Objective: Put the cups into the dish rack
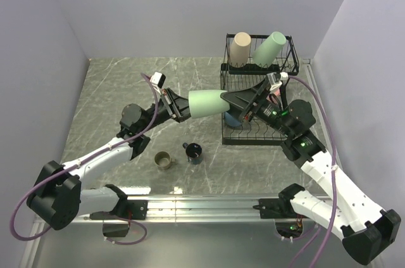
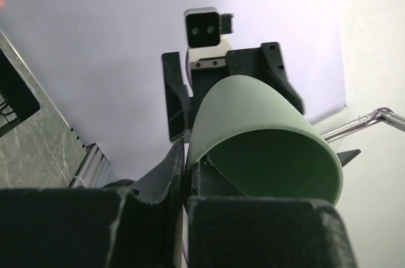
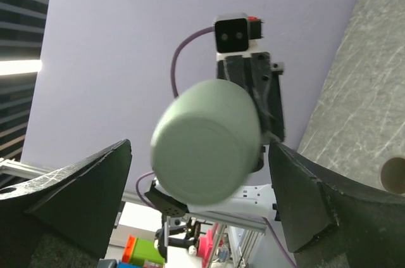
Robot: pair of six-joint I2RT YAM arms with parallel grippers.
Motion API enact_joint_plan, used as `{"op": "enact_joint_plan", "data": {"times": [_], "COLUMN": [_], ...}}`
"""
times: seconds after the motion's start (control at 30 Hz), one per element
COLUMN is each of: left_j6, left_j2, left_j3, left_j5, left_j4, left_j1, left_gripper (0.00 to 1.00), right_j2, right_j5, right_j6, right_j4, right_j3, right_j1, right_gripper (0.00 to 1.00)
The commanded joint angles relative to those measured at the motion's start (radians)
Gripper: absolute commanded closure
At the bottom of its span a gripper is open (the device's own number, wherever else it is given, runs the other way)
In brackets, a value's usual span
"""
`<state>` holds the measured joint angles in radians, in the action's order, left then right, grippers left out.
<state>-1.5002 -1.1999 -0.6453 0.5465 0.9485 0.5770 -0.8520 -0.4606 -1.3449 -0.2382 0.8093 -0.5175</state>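
Grip check, top view. We find the left claw (image 1: 182, 107) pinched tight on the rim wall of a pale green matte tumbler (image 1: 209, 104). The left wrist view shows one finger inside the mouth and one outside. This tumbler lies level above the grey marbled table (image 1: 107, 90) and clear of its surface, with its mouth toward 9 o'clock and its closed base toward 3 o'clock.

The right claw (image 1: 235, 104) faces it from 3 o'clock with jaws spread wide and nothing gripped. In the right wrist view the tumbler's base sits between the two fingers. We cannot tell whether either finger touches it.

The black wire two-tier dish rack (image 1: 253, 75) stands at 2 o'clock on the table, under and behind the right claw. Its upper tier holds a beige matte tumbler (image 1: 240, 48) and a second pale green tumbler (image 1: 269, 47), the green one tilted. A blue cup (image 1: 234, 120) shows partly beneath the right claw, at the rack's lower tier.

At 6 o'clock of the held tumbler, an olive-tan handled mug (image 1: 164, 161) and a dark navy handled mug (image 1: 193, 152) stand upright on the table, near each other but not touching.
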Motion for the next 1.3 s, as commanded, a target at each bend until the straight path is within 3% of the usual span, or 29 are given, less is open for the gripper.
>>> {"op": "enact_joint_plan", "data": {"times": [0.0, 0.2, 0.43, 0.53, 0.67, 0.77, 0.8, 0.83, 0.9, 1.0, 1.17, 1.23, 1.27], "left_j6": [0.049, 0.136, 0.195, 0.227, 0.233, 0.245, 0.251, 0.261, 0.293, 0.313, 0.334, 0.348, 0.353], "left_j2": [-0.007, 0.01, 0.02, 0.017, 0.008, 0.026, 0.037, 0.066, 0.095, 0.155, 0.253, 0.29, 0.304], "left_j3": [-0.03, -0.068, -0.099, -0.122, -0.131, -0.125, -0.117, -0.114, -0.102, -0.062, -0.022, -0.016, -0.01], "left_j5": [-0.048, -0.137, -0.267, -0.307, -0.306, -0.318, -0.329, -0.342, -0.378, -0.416, -0.468, -0.483, -0.488], "left_j4": [0.004, -0.135, -0.255, -0.295, -0.333, -0.376, -0.422, -0.45, -0.54, -0.605, -0.753, -0.825, -0.844], "left_j1": [0.029, 0.072, 0.144, 0.176, 0.188, 0.187, 0.188, 0.188, 0.187, 0.187, 0.185, 0.179, 0.178], "left_gripper": [1.0, 1.0, 1.0, 1.0, 1.0, 0.81, 0.66, 0.57, 0.34, 0.17, 0.1, 0.1, 0.1], "right_j2": [-0.009, -0.022, -0.027, -0.022, -0.01, 0.005, 0.011, 0.016, 0.039, 0.074, 0.1, 0.097, 0.082], "right_j5": [0.008, 0.01, 0.022, 0.028, 0.054, 0.062, 0.069, 0.073, 0.083, 0.117, 0.083, 0.115, 0.201], "right_j6": [0.009, 0.021, 0.033, 0.038, 0.062, 0.09, 0.11, 0.121, 0.16, 0.228, 0.331, 0.433, 0.476], "right_j4": [-0.046, -0.03, -0.009, 0.0, 0.043, 0.092, 0.109, 0.125, 0.193, 0.304, 0.507, 0.615, 0.746], "right_j3": [0.065, 0.083, 0.079, 0.079, 0.088, 0.1, 0.103, 0.114, 0.126, 0.159, 0.229, 0.295, 0.324], "right_j1": [-0.016, -0.027, -0.044, -0.045, -0.044, -0.039, -0.036, -0.029, -0.015, 0.03, 0.207, 0.249, 0.263], "right_gripper": [0.06, 0.17, 0.24, 0.34, 0.63, 0.79, 0.83, 0.86, 1.0, 1.0, 1.0, 1.0, 1.0]}}
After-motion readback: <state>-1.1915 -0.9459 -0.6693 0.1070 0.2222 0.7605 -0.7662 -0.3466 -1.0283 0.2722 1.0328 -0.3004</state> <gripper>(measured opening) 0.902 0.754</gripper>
